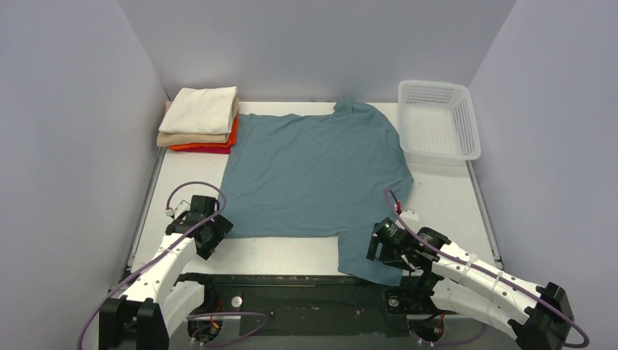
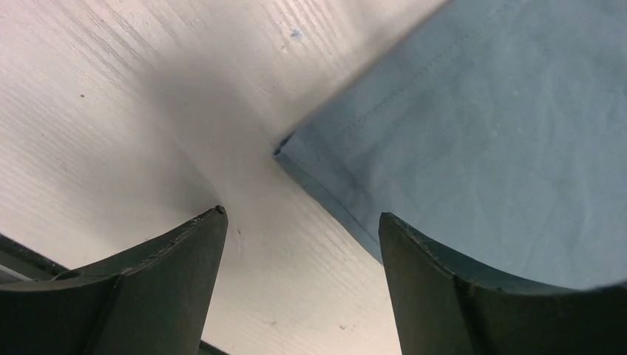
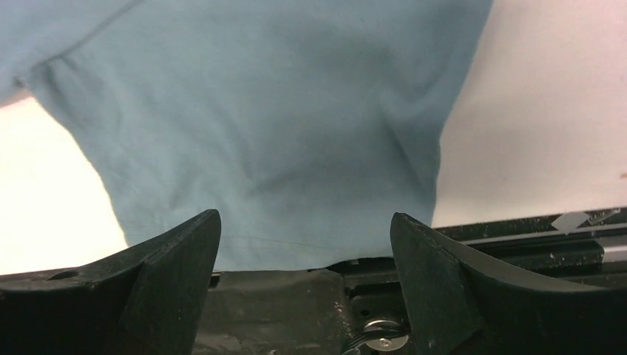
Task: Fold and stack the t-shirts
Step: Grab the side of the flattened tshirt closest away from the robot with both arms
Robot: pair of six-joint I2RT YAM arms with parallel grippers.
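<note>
A large teal-blue t-shirt (image 1: 313,171) lies spread flat on the white table, one sleeve hanging over the near edge. A folded stack sits at the back left: cream shirt (image 1: 200,109) on top, then tan (image 1: 193,138), orange (image 1: 208,144) and red (image 1: 211,150). My left gripper (image 1: 211,235) is open just over the shirt's near-left hem corner (image 2: 285,144), which shows between my fingers (image 2: 185,251). My right gripper (image 1: 379,248) is open above the near sleeve (image 3: 281,133), whose hem lies at the table's edge.
A white perforated plastic basket (image 1: 437,120) stands at the back right. Grey walls close in the table on three sides. A black rail (image 1: 291,281) runs along the near edge between the arm bases.
</note>
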